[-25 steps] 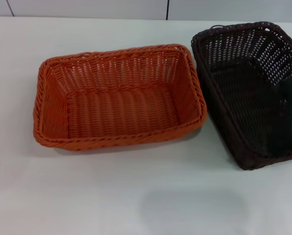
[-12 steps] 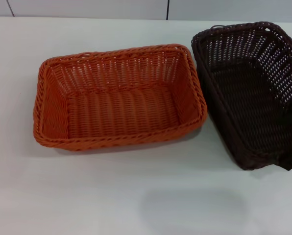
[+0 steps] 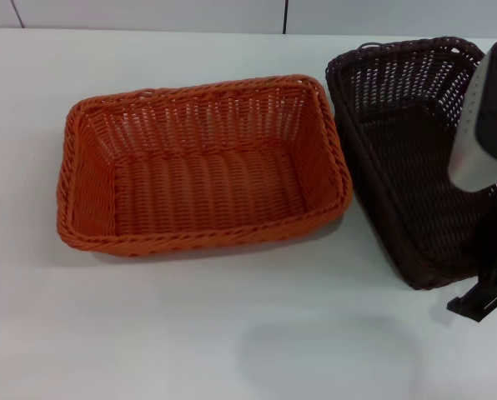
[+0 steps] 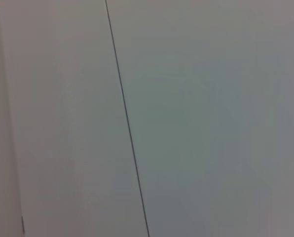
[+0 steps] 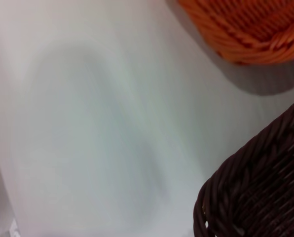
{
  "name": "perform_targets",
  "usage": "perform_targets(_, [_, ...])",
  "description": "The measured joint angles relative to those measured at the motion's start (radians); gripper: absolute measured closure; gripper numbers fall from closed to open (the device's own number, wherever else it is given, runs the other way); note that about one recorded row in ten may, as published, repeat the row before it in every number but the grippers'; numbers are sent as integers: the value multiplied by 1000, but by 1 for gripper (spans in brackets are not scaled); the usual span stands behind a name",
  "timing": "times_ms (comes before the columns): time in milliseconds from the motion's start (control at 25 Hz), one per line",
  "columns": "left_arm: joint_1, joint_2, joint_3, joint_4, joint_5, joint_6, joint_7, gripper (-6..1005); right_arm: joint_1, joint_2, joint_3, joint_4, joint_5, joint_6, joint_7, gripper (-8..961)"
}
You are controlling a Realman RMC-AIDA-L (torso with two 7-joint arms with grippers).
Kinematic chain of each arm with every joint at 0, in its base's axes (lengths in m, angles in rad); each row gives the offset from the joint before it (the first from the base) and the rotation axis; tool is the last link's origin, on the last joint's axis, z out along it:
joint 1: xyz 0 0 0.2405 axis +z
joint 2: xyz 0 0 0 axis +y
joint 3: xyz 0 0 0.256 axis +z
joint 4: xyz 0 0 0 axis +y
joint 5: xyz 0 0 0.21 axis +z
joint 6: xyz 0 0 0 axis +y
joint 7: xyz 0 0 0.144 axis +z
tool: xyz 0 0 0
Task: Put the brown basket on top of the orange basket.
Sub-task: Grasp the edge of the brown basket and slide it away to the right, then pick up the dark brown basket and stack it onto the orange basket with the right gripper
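The orange basket [image 3: 203, 167] sits on the white table, left of centre, open side up. The brown basket [image 3: 407, 142] stands just to its right, almost touching it, with its far end near the table's back edge. My right arm [image 3: 482, 117] reaches in from the right edge over the brown basket's right side. My right gripper [image 3: 484, 296] is low by that basket's near edge. The right wrist view shows a corner of the brown basket [image 5: 260, 192] and a corner of the orange basket [image 5: 250, 24] with bare table between. The left gripper is out of view.
The white table [image 3: 232, 342] runs wide in front of both baskets and to the left of the orange one. A pale wall with a dark seam [image 3: 284, 15] stands behind the table. The left wrist view shows only a plain panel with a thin seam [image 4: 127, 128].
My right arm has come into view from the right, over the brown basket's right side, with the gripper now by its near edge. Both baskets have stayed in place.
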Motion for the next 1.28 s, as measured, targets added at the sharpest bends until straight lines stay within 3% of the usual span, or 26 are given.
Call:
perform_targets(320, [-7,3,1,0,1,-9,0,152,-4,2,-143,5,-167,111,40,118])
perform_targets(520, [-7,9,-2,-4,-3,-16,0,152,6,3,-182,-6,-199,135,42,274])
perform_targets(600, [-7,10,-12,-13,-2,-20,0,153,11,3,-179,-3,-207,146,43,472])
perform_targets(800, [-8,11,-19,-20,-1,-24,0,153,11,2,-178,-6,-215,168,43,568])
perform_targets(1000, [-10,14,-20,-23,-1,-30,0,153,-68,3,-170,-222,-248,305,49,664])
perform_targets(1280, [-11,12,-20,-25,-3,-35,0,153,-80,2,-152,-333,-249,392,95,745])
